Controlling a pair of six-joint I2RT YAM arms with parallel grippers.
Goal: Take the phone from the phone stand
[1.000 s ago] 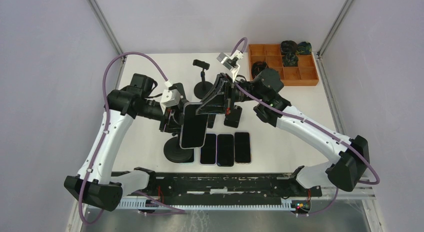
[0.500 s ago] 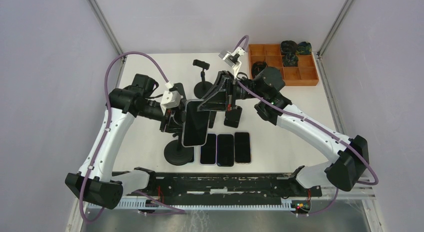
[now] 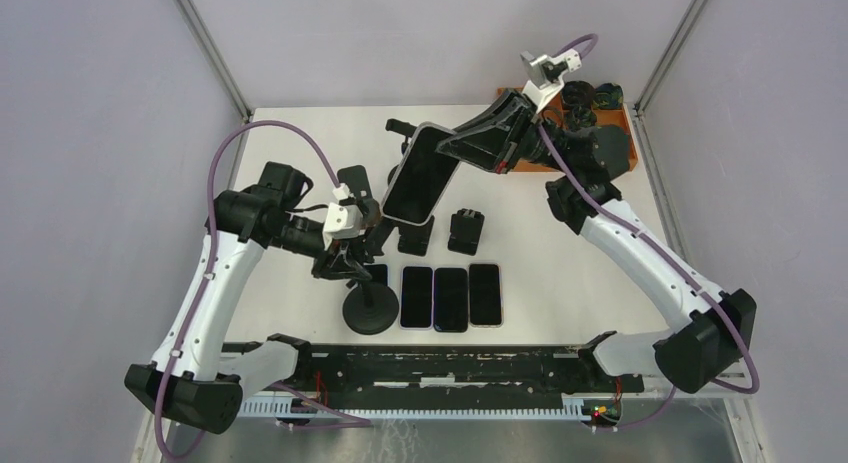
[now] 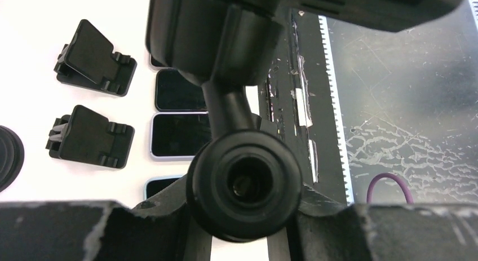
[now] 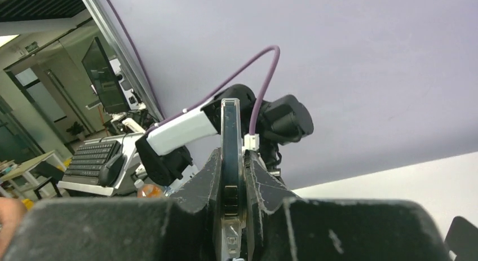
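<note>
Here's the left arm (image 3: 207, 283): white shells on the long links, chunky black joints between them and a black block at the base. The right arm (image 3: 650, 268) is its twin. A purple cable (image 3: 265, 125) trails along each one in a big loop. Each wrist carries a small pale-grey camera box (image 3: 345, 215). The right gripper (image 5: 232, 156) is matte black, its fingers (image 5: 204, 182) scuffed and flecked with pale chips along the edges.

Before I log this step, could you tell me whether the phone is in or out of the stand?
Out: the right claw holds the phone aloft, apart from the stand, which the left claw grips.
</note>
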